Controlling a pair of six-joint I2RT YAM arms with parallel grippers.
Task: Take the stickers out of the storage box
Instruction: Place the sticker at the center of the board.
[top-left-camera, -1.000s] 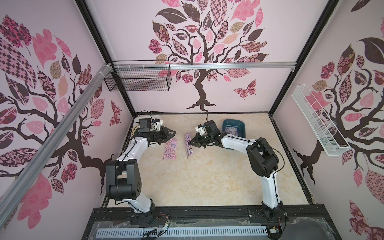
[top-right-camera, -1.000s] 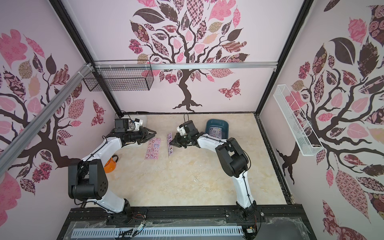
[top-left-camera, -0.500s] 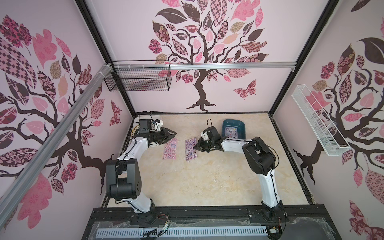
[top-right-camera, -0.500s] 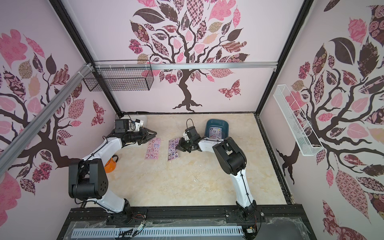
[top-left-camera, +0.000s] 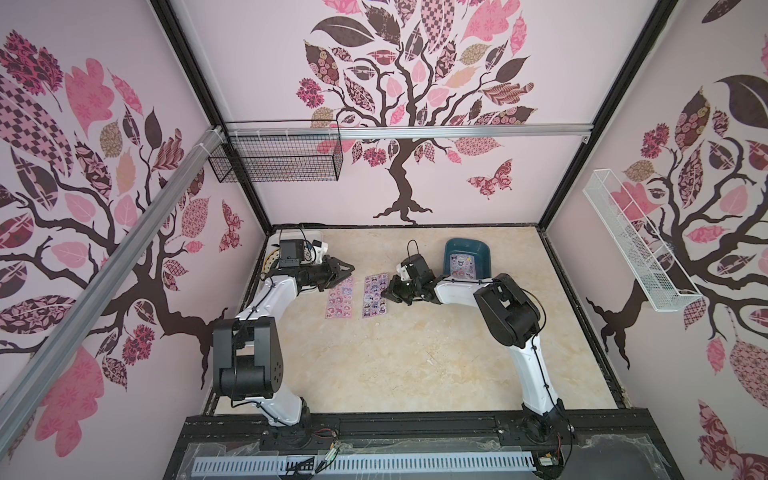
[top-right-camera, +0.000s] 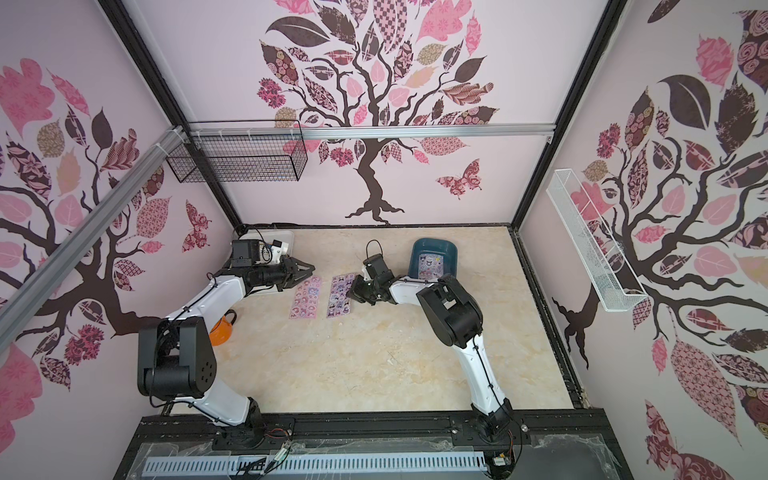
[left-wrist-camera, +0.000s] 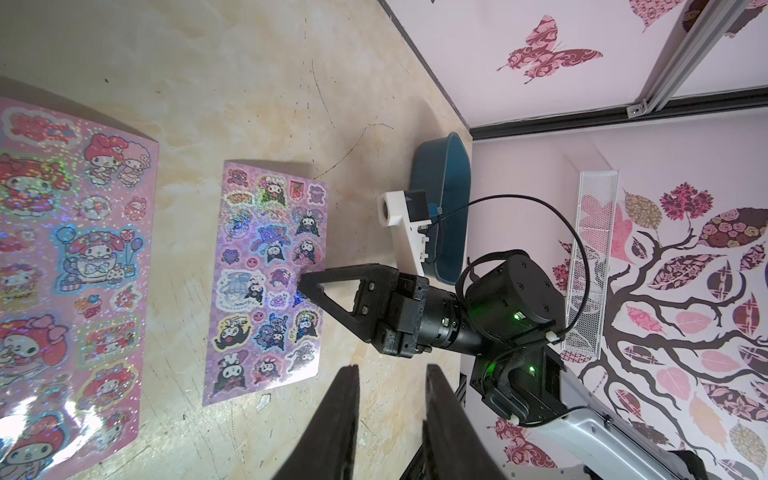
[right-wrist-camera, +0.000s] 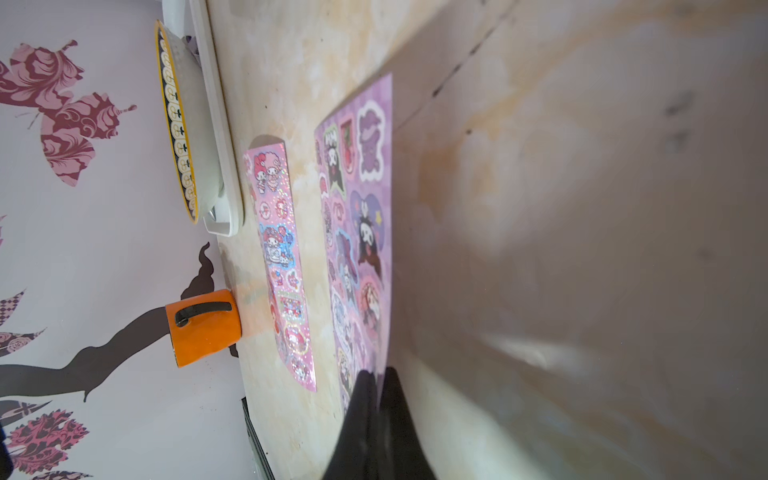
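1. State: right gripper (top-left-camera: 388, 292) has its jaws closed on one long edge of the purple sticker sheet (top-left-camera: 374, 296), about mid-length. In the right wrist view the thin edge sits pinched between the dark fingers (right-wrist-camera: 365, 399).
2. Left gripper (top-left-camera: 347, 270) is partly open with nothing between the jaws. It hovers over the far end of the pink sticker sheet (top-left-camera: 340, 297).
3. Both sheets lie on the table (top-left-camera: 415, 365) in its far half, left of centre. They are side by side with long edges parallel and a strip of bare table between them.
4. The storage box (top-left-camera: 465, 243) stands at the table's far edge, right of centre. At least one more sheet (top-left-camera: 463, 266) shows inside it.
5. Judged step: setting down the purple sheet.
6. To do it well:
   - Bring the pinched edge fully flat before opening.
   - Open the jaws fully so the film does not cling.
   - Back off upward and toward the box, without dragging across the sheet.
   - Keep the gap to the pink sheet, so nothing overlaps.
7. Risk: the sheet is light and glossy, so it may slide or lift with the finger.
8. Not resolved:
   - The number of sheets in the box, since only the top one shows.
   - The box's near wall, which is behind the right arm in both top views.
   - Whether the gripped edge touches the table.
   - Much of the right wrist view, which is blurred.
   - The near end of the pink sheet, which is cut off in the left wrist view.
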